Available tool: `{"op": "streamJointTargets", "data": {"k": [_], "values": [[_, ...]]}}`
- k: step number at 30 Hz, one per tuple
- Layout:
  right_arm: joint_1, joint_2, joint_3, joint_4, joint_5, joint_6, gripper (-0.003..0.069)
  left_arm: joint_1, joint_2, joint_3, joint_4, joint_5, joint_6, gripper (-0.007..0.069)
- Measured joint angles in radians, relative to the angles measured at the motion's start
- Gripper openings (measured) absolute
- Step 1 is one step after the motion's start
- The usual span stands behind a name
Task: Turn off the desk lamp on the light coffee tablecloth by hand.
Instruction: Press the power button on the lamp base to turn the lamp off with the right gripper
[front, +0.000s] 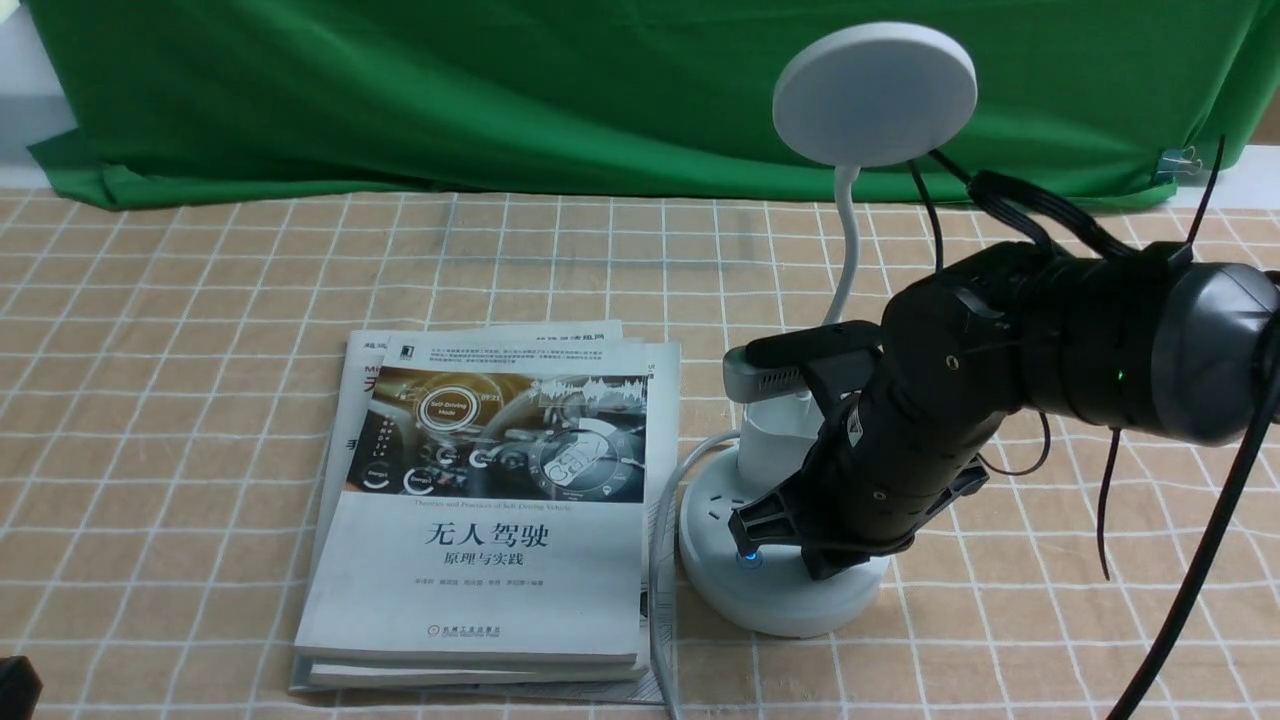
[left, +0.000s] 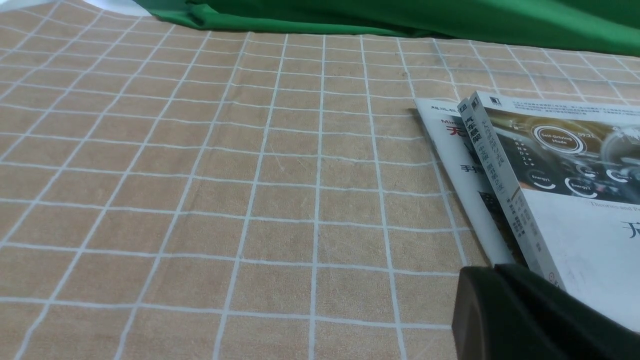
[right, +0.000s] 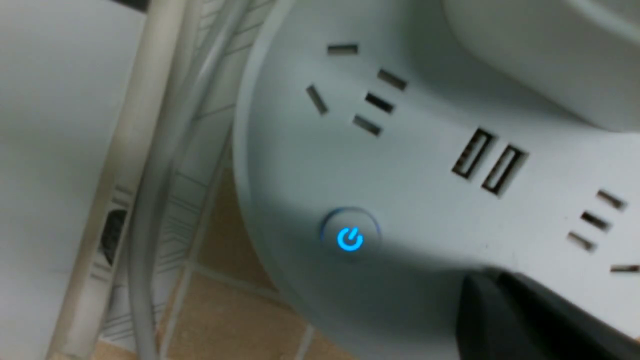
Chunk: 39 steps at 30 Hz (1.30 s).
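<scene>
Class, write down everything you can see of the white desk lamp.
The desk lamp is white, seemingly plastic: a flat disc head on a thin curved gooseneck, a small cup, and a round base with sockets, two USB slots and a blue-glowing power button. It stands upright on the checked tablecloth, right of the books. The shut right pincer hangs over the base beside the button; contact is unclear.

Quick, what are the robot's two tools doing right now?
Left tool: closed.
Right tool: closed, empty, over the white round lamp base.
</scene>
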<state>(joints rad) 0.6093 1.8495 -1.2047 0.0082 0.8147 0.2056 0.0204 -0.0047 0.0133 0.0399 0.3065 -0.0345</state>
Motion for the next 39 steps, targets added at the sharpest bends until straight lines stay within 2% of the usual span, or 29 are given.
{"op": "streamJointTargets", "data": {"k": [14, 27, 39], "values": [[0.0, 0.004, -0.004, -0.002, 0.01, -0.02, 0.0038, 0.0, 0.0, 0.0, 0.0, 0.0, 0.0, 0.0005], [0.0, -0.14, 0.022, -0.002, -0.01, -0.019, 0.0038, 0.0, 0.0, 0.0, 0.0, 0.0, 0.0, 0.0005], [0.0, -0.025, 0.022, -0.002, -0.036, -0.02, 0.0038, 0.0, 0.0, 0.0, 0.008, 0.0, 0.0, 0.0005]]}}
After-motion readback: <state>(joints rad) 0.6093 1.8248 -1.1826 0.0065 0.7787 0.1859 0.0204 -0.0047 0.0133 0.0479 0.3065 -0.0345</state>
